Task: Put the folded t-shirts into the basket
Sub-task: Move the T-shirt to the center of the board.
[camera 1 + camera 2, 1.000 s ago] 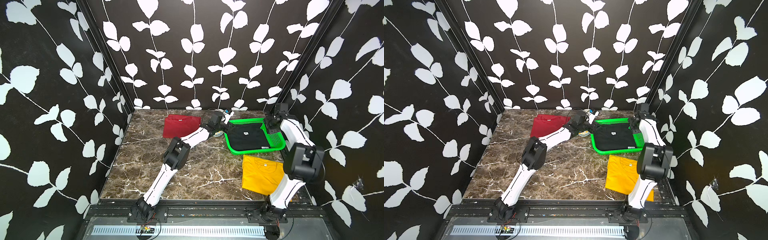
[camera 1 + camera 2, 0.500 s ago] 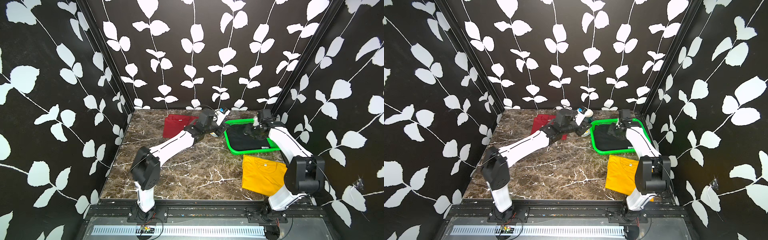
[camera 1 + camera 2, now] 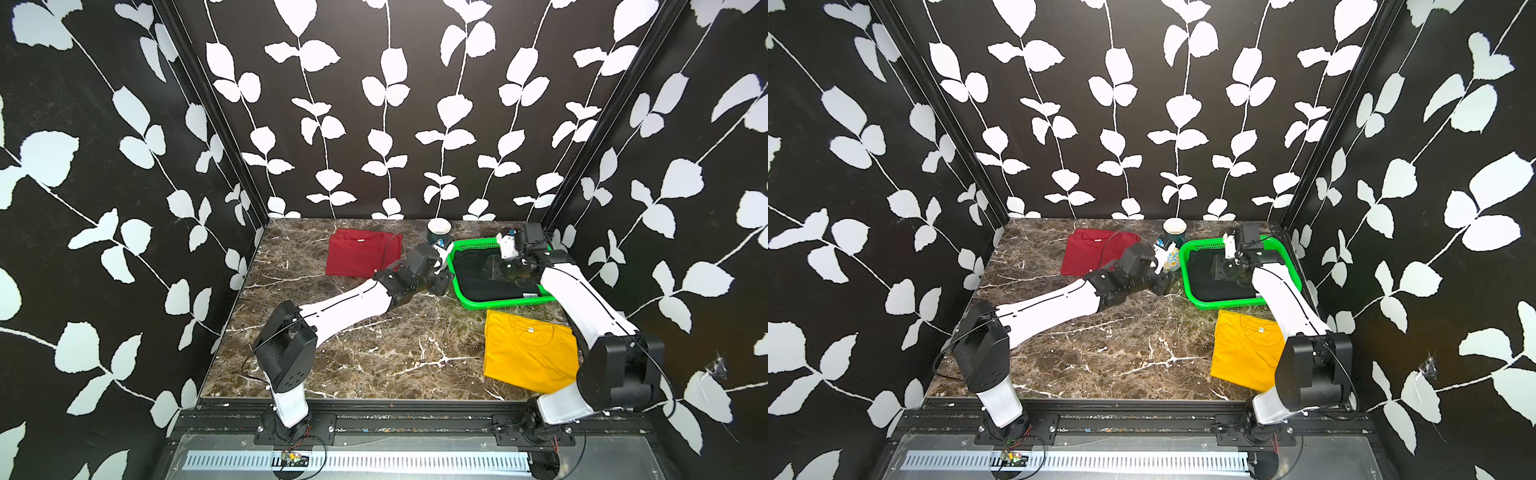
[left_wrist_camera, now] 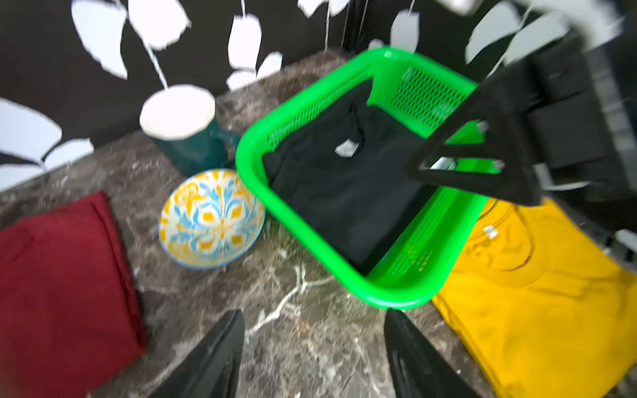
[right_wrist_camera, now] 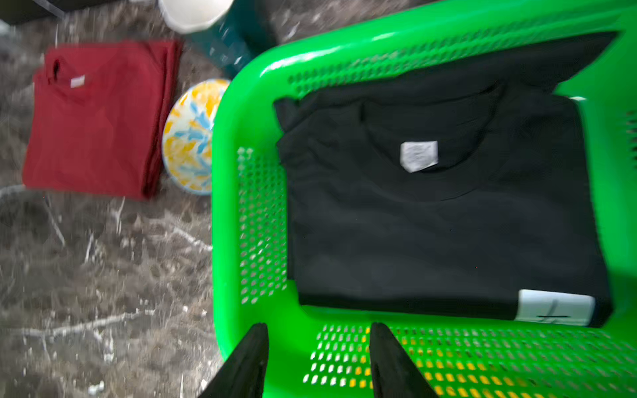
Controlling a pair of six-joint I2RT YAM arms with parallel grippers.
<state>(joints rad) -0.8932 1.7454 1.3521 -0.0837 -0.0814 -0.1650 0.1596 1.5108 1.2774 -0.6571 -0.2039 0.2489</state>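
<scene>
The green basket (image 3: 458, 289) (image 3: 1187, 286) stands at the back right and holds the folded black t-shirt (image 3: 473, 280) (image 5: 448, 213). A red t-shirt (image 3: 361, 257) (image 4: 62, 293) lies flat at the back left. The yellow t-shirt (image 3: 528, 353) (image 4: 537, 293) lies in front of the basket. My left gripper (image 4: 312, 320) hangs open over bare marble just left of the basket (image 4: 389, 296), holding nothing. My right gripper (image 5: 319, 330) is open above the basket's (image 5: 224, 206) front wall, also holding nothing.
A dark green mug (image 3: 438, 232) (image 4: 186, 134) and a patterned bowl (image 3: 1169, 259) (image 4: 212, 218) stand between the red shirt and the basket. Black leaf-patterned walls close in the marble table on three sides. Bare marble stretches across the front left.
My left gripper drew back from beside the mug toward the front and its jaws widened. My right gripper moved from the basket's far right corner to above its middle.
</scene>
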